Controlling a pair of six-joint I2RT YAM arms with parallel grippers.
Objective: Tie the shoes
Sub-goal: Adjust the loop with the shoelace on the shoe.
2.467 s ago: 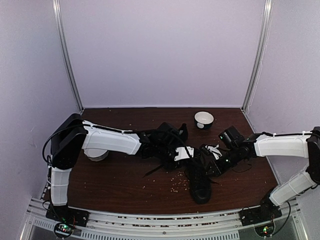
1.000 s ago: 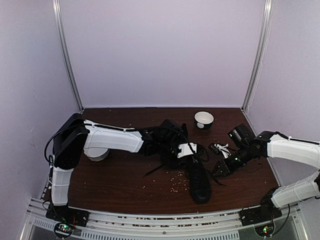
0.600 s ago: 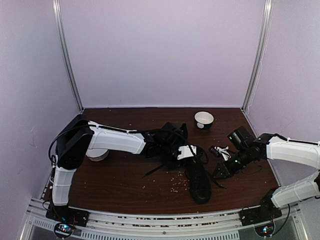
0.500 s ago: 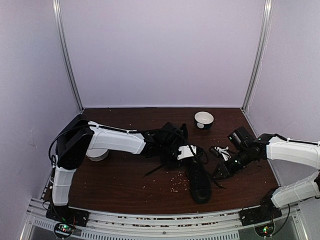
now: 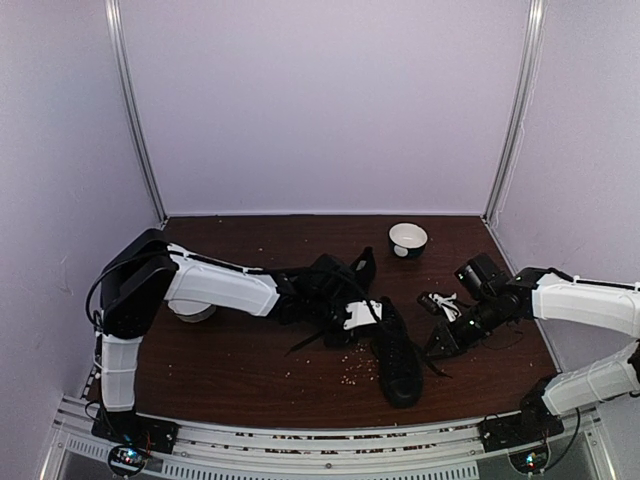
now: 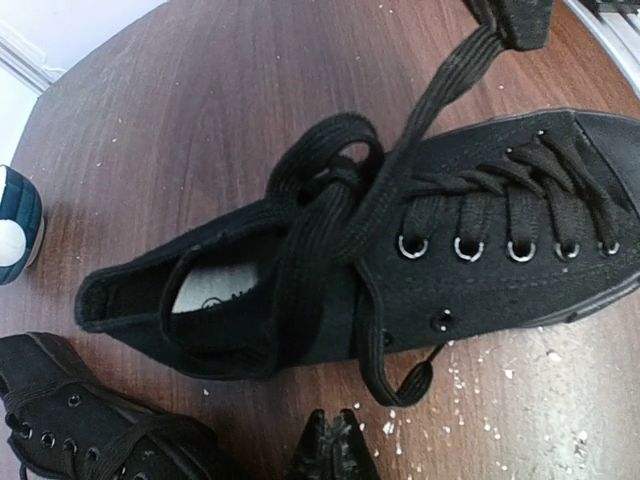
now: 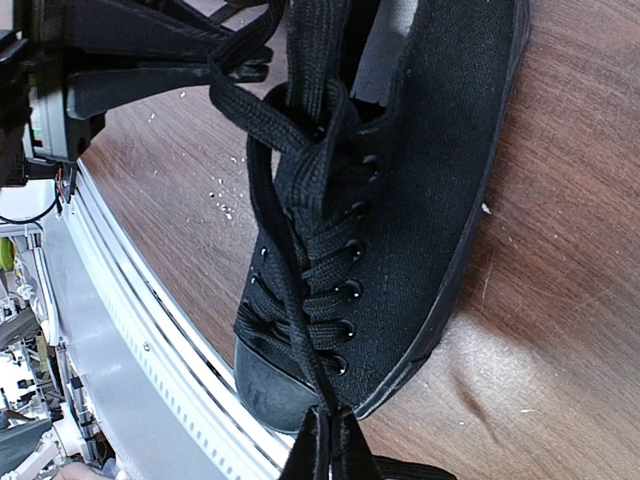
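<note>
Since the frame one second earlier, the left arm has drawn back to the left and its jaws have closed, while the right arm has hardly shifted.

The near shoe (image 5: 397, 355) lies at the centre-right of the table (image 5: 250, 360), toe toward the near edge. A loose loop (image 6: 330, 165) is crossed over its tongue. One lace (image 6: 430, 110) runs taut from this crossing to the right gripper (image 7: 330, 428), which is clamped on it just right of the shoe. The left gripper (image 6: 332, 445) hangs beside the shoe's left flank, fingertips pressed together. No lace can be seen between them, so whether it has caught one cannot be told.

The second shoe (image 5: 350, 270) lies just beyond, and a white bowl (image 5: 395, 240) sits well apart at the back, just right of centre.

Likely failures:
- If the left jaws closed on nothing, the right pull is unopposed and may drag the shoe or draw the loop out.
- The second shoe's laces lie close enough to be snagged.
</note>
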